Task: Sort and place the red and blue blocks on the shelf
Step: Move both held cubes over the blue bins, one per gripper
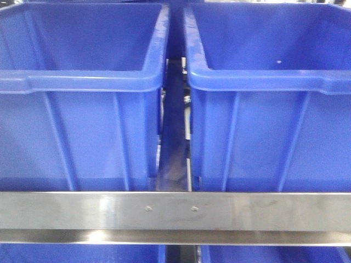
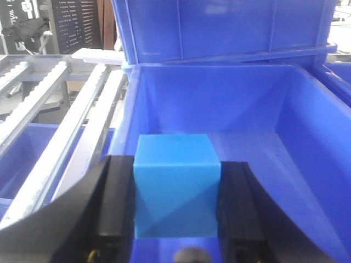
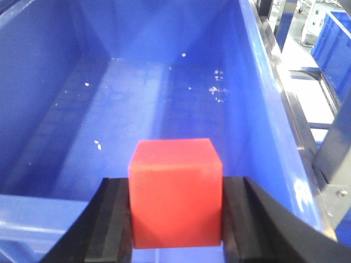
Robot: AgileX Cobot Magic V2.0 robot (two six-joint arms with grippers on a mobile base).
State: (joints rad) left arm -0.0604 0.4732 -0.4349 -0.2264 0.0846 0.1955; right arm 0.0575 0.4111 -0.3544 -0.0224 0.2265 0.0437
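1. Left jaws clamp the blue block (image 2: 175,186) over a blue bin (image 2: 263,109); right jaws clamp the red block (image 3: 175,192) over a second bin (image 3: 137,98).
2. A release from this height could bounce either cube out.

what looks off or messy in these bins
Only small white specks scattered on the floor of the blue bin in the right wrist view, like debris. The red block and blue block look squarely held.
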